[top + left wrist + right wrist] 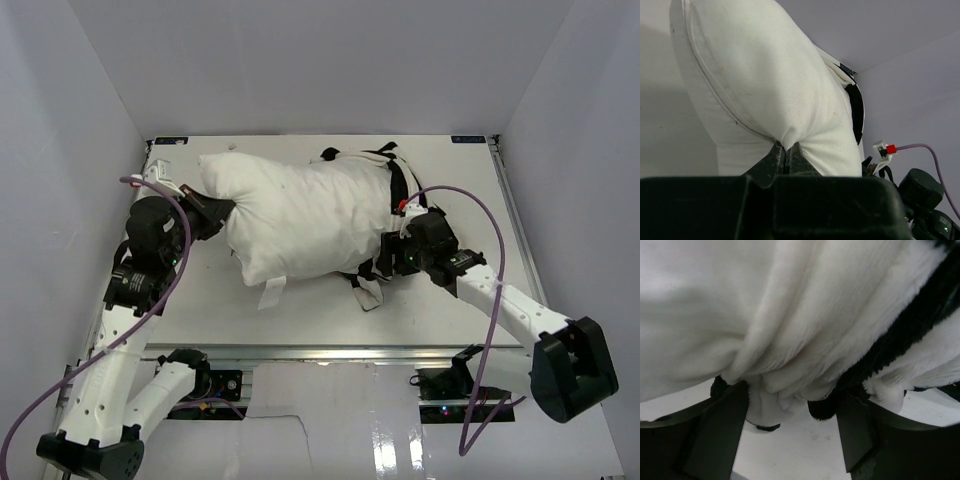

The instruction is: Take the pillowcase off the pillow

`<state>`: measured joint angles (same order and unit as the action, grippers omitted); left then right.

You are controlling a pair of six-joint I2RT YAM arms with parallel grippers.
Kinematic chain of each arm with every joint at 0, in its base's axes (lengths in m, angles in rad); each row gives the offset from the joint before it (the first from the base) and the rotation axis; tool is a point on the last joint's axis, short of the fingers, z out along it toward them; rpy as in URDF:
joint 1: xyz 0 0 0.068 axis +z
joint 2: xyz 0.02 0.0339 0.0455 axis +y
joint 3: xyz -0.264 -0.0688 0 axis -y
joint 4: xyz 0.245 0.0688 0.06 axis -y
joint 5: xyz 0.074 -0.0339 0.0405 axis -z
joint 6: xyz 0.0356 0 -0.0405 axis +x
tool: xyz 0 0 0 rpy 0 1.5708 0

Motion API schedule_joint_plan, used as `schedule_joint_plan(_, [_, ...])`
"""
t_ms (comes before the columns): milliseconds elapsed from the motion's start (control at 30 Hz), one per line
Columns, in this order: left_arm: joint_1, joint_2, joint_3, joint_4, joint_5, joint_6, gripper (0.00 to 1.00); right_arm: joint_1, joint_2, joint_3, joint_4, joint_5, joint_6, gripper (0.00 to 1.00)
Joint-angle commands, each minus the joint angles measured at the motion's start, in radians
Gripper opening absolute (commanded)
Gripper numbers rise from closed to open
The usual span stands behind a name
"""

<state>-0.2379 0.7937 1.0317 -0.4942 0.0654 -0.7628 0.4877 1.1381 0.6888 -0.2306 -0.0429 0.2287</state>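
Two anchors: pillow (300, 215) lies lengthwise left-right; left fingers (774, 161) clamped on its left corner; right fingers (727, 420), spread, straddle bunched pillowcase (830, 340) at right end; likely pull: rightward.

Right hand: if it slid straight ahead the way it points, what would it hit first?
The right hand would first meet the bunched pillowcase, fuzzy white with a black band, lying between its fingers. The pillow probably sits beyond, though depth is unclear.
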Motion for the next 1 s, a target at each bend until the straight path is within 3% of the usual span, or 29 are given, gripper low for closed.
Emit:
schedule_joint_plan(0, [0.000, 0.035, 0.086, 0.060, 0.031, -0.001, 0.00, 0.005, 0.087, 0.009, 0.103, 0.144, 0.055, 0.65])
schedule_joint_plan(33, [0.000, 0.044, 0.100, 0.057, 0.027, 0.002, 0.00, 0.005, 0.106, 0.017, 0.108, 0.158, 0.060, 0.62])
schedule_joint_plan(100, [0.000, 0.081, 0.171, 0.028, -0.007, 0.010, 0.00, 0.003, 0.146, 0.031, 0.111, 0.228, 0.076, 0.43])
schedule_joint_plan(133, [0.000, 0.099, 0.207, -0.010, -0.024, 0.023, 0.00, -0.006, 0.153, 0.032, 0.109, 0.253, 0.095, 0.30])
schedule_joint_plan(167, [0.000, 0.142, 0.247, -0.030, -0.036, 0.031, 0.00, -0.017, 0.164, 0.026, 0.111, 0.274, 0.103, 0.08])
schedule_joint_plan(233, [0.000, 0.189, 0.384, -0.108, -0.050, 0.048, 0.00, -0.084, 0.172, 0.017, 0.169, 0.252, 0.103, 0.08])
schedule_joint_plan(333, [0.000, 0.246, 0.517, -0.162, -0.102, 0.066, 0.00, -0.235, 0.232, 0.027, 0.246, 0.092, 0.122, 0.08])
schedule_joint_plan(533, [0.000, 0.302, 0.723, -0.219, -0.090, 0.037, 0.00, -0.372, 0.352, 0.109, 0.292, 0.077, 0.208, 0.08])
schedule_joint_plan(600, [0.000, 0.302, 0.752, -0.219, -0.087, 0.025, 0.00, -0.434, 0.402, 0.135, 0.316, -0.039, 0.227, 0.08])
schedule_joint_plan(767, [0.000, 0.337, 0.890, -0.260, -0.032, 0.011, 0.00, -0.510, 0.592, 0.213, 0.347, -0.100, 0.265, 0.08])
schedule_joint_plan(967, [0.000, 0.412, 1.079, -0.333, 0.019, 0.010, 0.00, -0.624, 0.683, 0.302, 0.362, -0.173, 0.307, 0.08])
